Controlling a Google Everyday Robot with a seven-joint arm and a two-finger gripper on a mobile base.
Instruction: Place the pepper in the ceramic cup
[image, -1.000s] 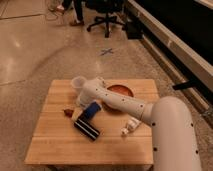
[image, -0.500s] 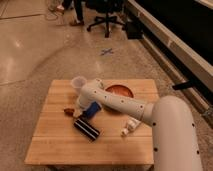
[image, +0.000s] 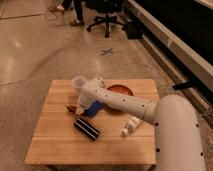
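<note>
Camera view shows the gripper (image: 79, 105) low over the counter (image: 55, 145), right at the pepper (image: 70, 108), which lies on the wood just beside the blue sponge (image: 93, 109). The gripper has just closed on it. The cup (image: 78, 83) stands upright close behind. Grasping looks like the step in hand: keep hold of the pepper, lift it clear of the sponge and the black block (image: 86, 128), then centre it over the cup's rim before letting go.
</note>
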